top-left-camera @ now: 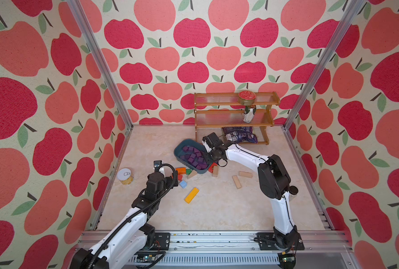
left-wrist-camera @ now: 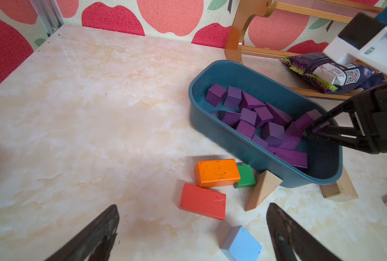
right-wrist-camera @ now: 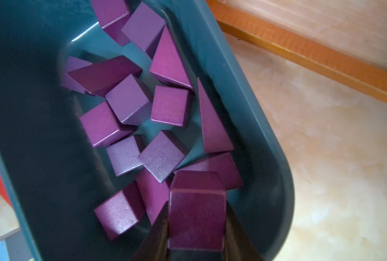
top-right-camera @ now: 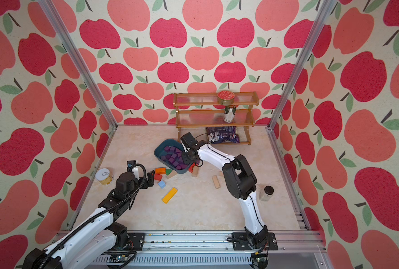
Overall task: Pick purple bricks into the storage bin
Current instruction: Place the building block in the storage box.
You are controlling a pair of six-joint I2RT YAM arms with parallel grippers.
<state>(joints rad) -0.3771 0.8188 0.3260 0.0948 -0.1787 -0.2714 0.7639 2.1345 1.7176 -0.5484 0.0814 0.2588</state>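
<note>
The right gripper (right-wrist-camera: pixel 197 237) is clamped on one small matte dark-purple cube (right-wrist-camera: pixel 197 210), a finger pressed to each of two opposite faces. The cube hangs inside the outline of the shallow dark teal-blue plastic storage bin (left-wrist-camera: pixel 213 128), at the bin's rounded end nearest the right arm. It is just above the heap of matte purple bricks (left-wrist-camera: pixel 246 117), cubes and wedges, already lying on the bin's floor.

The drop turns on this: what lies straight below the jaws is bin floor and bricks, not rim. The bin's near wall curves close behind the fingers, so the margin is thinnest on that side. Being a cube, the piece has no long axis to line up, and letting go here should land it in the pile. It may tumble off a sloping wedge, though the walls look tall enough to catch it.

The left gripper (left-wrist-camera: pixel 192 205) hovers with its jaws wide apart and empty, outside the bin's long side, over a flat red rectangular block (left-wrist-camera: pixel 202 201) and an orange one (left-wrist-camera: pixel 217 172). In both top views the only purple piece that shows outside the bin lies under the right arm, so the right arm alone has work in hand.
</note>
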